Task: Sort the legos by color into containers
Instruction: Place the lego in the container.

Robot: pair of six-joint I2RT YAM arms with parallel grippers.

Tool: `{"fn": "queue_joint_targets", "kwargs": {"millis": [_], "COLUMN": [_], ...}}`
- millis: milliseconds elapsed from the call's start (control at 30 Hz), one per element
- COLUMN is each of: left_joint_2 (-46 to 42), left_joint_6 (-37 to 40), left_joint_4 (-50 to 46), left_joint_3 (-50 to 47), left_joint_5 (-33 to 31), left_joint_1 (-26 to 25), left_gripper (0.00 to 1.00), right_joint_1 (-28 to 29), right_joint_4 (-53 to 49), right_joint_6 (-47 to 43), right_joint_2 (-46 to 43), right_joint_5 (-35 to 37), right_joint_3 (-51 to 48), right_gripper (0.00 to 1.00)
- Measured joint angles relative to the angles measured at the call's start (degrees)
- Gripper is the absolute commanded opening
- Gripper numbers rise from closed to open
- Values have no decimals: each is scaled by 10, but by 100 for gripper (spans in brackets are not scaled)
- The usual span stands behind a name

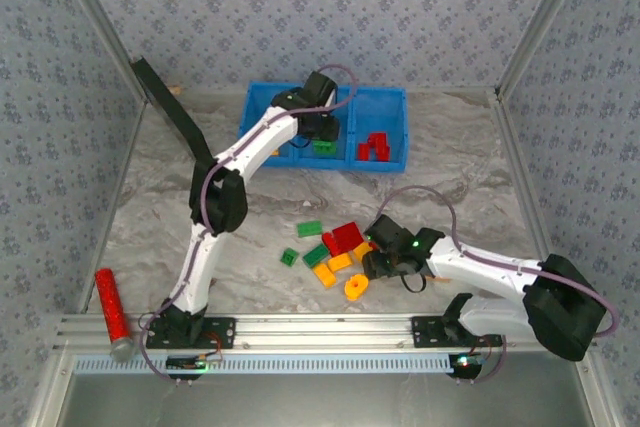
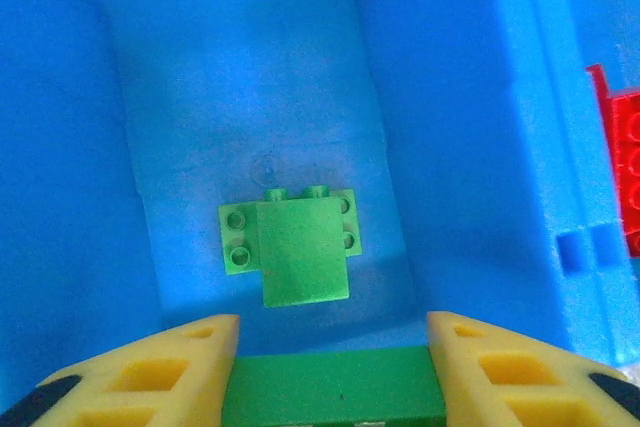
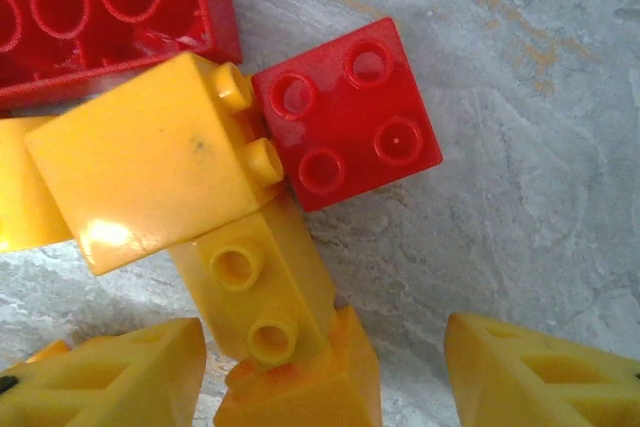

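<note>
Loose legos (image 1: 335,252): red, green and yellow-orange bricks are clustered on the marbled desk (image 1: 450,177), near its front edge.
Blue bin (image 1: 262,112): it is set at the far side of the desk, well apart from the cluster, and is split into three compartments side by side.
Middle compartment: two green legos are piled on its floor.
Right compartment: red bricks (image 1: 375,147) are gathered there.
Left hand (image 2: 333,325): it is held over the middle compartment and is clamped on a green brick (image 2: 333,387).
Right hand (image 3: 325,332): it is lowered over the cluster with its jaws apart. A narrow yellow brick (image 3: 260,297) is seen between them, against one finger and clear of the other.
Neighbours: a large yellow brick (image 3: 150,167) is pressed against a red square brick (image 3: 345,112) just beyond the narrow one.
Desk edge: a red tube (image 1: 110,309) is laid at the near left.
</note>
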Motion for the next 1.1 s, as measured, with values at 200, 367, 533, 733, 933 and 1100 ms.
{"fn": "queue_joint_targets", "kwargs": {"millis": [200, 367, 533, 733, 933, 1100], "left_joint_2": [40, 44, 44, 47, 52, 49], "left_joint_6": [0, 0, 0, 0, 2, 12], "left_joint_4": [-18, -30, -33, -36, -40, -45], "left_joint_3": [41, 63, 85, 90, 112, 126], "left_joint_5": [0, 0, 3, 10, 24, 44], "left_joint_1": [0, 0, 0, 2, 4, 9], "left_gripper": [45, 52, 60, 65, 66, 66], "right_joint_1": [0, 0, 0, 9, 10, 0], "right_joint_4": [2, 4, 5, -11, -64, -113], "right_joint_6": [2, 2, 3, 11, 16, 18], "right_joint_2": [0, 0, 0, -21, -87, -106], "right_joint_5": [0, -3, -4, -23, -41, -52], "right_joint_3": [-2, -2, -2, -2, 10, 64], "right_gripper": [48, 41, 37, 34, 33, 33]}}
